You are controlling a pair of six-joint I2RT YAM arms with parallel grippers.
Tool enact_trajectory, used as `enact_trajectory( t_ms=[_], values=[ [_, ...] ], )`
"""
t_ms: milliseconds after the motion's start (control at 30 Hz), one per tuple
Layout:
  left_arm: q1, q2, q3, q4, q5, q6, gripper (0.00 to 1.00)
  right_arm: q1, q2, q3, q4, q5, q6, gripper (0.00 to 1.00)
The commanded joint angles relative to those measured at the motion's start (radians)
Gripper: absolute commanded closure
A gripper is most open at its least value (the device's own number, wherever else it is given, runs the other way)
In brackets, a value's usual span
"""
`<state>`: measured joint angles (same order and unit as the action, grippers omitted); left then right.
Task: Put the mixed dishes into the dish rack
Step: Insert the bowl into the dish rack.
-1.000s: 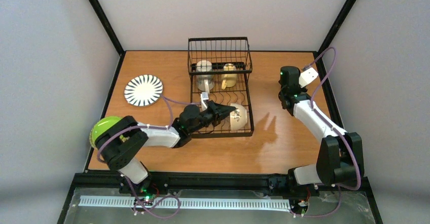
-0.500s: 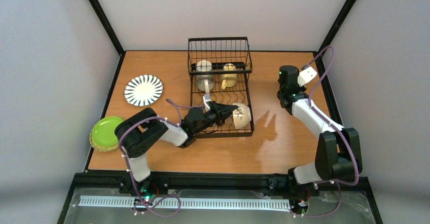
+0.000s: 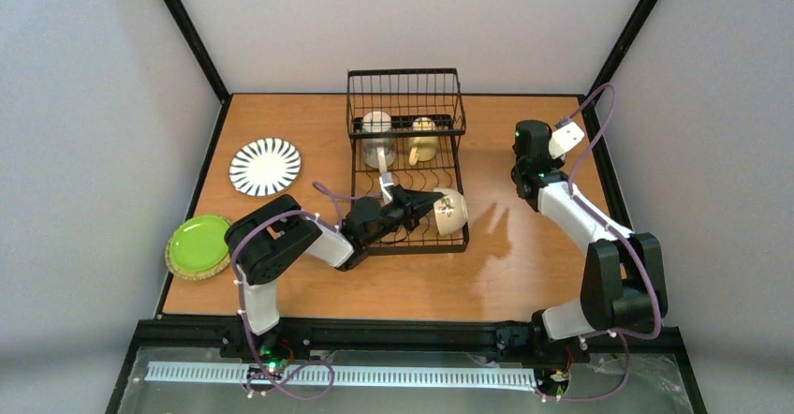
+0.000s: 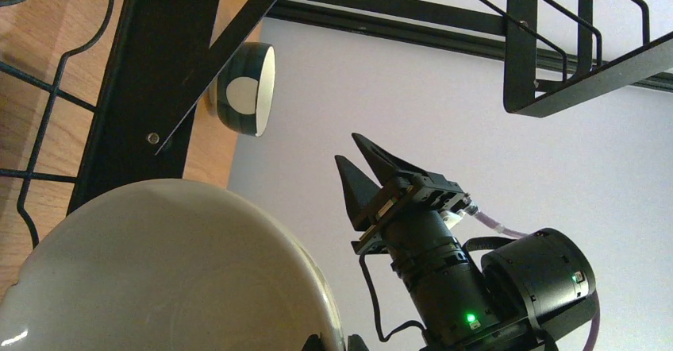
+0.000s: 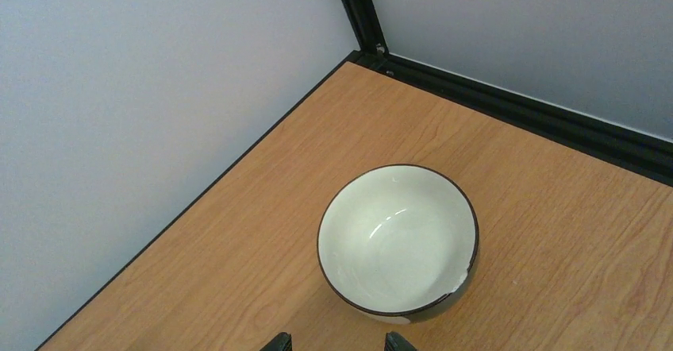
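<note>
The black wire dish rack (image 3: 407, 156) stands mid-table with a cream mug (image 3: 376, 124) and a yellow mug (image 3: 423, 129) in its taller basket end. At the rack's near right corner my left gripper (image 3: 433, 206) is shut on the rim of the cream bowl (image 3: 450, 212), which is tipped on its side; that bowl (image 4: 167, 271) fills the lower left of the left wrist view, its rim pinched between the fingertips (image 4: 319, 341). My right gripper (image 5: 336, 341) hangs open just short of a teal-and-white bowl (image 5: 398, 240) upright on the table. That bowl is hidden in the top view.
A black-and-white striped plate (image 3: 265, 166) lies left of the rack. A lime-green plate (image 3: 198, 243) rests on a tan plate (image 3: 217, 268) at the left table edge. The black frame post (image 5: 357, 9) and walls close in the far right corner beside the teal-and-white bowl.
My left arm's elbow swung right, uncovering the lime-green plate. The gripper pushed the cream bowl a little right and farther along the rack. The right arm barely moved.
</note>
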<state>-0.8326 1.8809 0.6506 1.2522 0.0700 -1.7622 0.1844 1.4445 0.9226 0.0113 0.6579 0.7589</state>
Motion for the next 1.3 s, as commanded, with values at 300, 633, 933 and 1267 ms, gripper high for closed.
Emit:
enact_trajectory(
  t_ms=[300,633,933,1267],
  values=[
    [-0.021,-0.036,0.089,-0.086,-0.049,0.007,1.00,-0.011,0.021,-0.010,0.038,0.026,0.000,0.32],
    [-0.040,0.007,0.106,-0.103,-0.066,-0.037,0.99,-0.020,0.018,-0.010,0.041,0.026,-0.005,0.32],
    [-0.052,0.043,0.131,-0.122,-0.055,-0.071,0.98,-0.022,0.024,-0.010,0.042,0.024,-0.009,0.32],
    [-0.078,0.032,0.109,-0.190,-0.042,-0.095,0.97,-0.024,0.027,-0.012,0.037,0.025,-0.009,0.32]
  ],
)
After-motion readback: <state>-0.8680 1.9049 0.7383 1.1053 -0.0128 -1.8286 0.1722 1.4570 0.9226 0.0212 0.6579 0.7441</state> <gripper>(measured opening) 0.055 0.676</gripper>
